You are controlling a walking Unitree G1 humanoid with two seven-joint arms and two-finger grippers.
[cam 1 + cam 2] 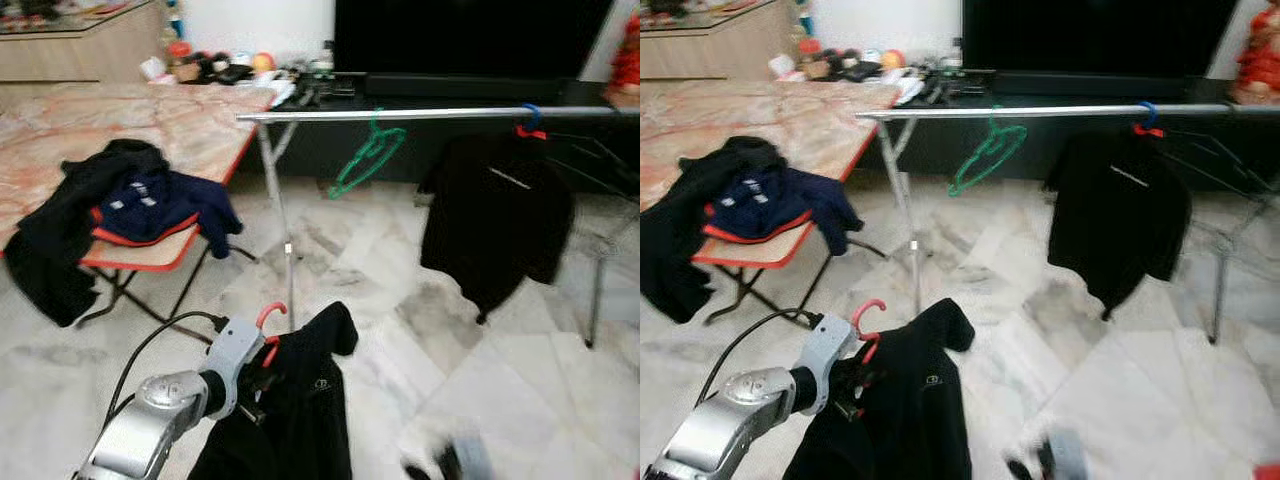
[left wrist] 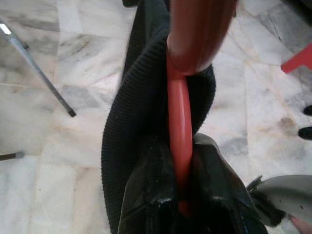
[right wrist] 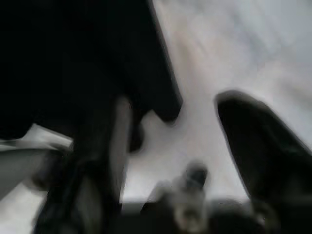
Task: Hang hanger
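Observation:
My left gripper (image 1: 255, 378) is shut on the neck of a red hanger (image 1: 270, 316) that carries a black garment (image 1: 305, 410), low over the floor. The left wrist view shows the red hanger (image 2: 179, 131) clamped between the black fingers (image 2: 146, 195), with the garment's collar (image 2: 126, 122) wrapped around it. Ahead stands a silver clothes rail (image 1: 430, 115). An empty green hanger (image 1: 365, 155) hangs on the rail, and further right a black shirt (image 1: 500, 215). My right gripper (image 3: 180, 146) is blurred, low at the right, its fingers spread open over the floor.
A folding table (image 1: 150, 120) with a marble-pattern top stands at the left, with dark clothes (image 1: 130, 205) draped over its near corner. A dark TV unit (image 1: 450, 60) runs behind the rail. The rail's leg (image 1: 285, 240) stands just ahead of the held garment. The floor is marble.

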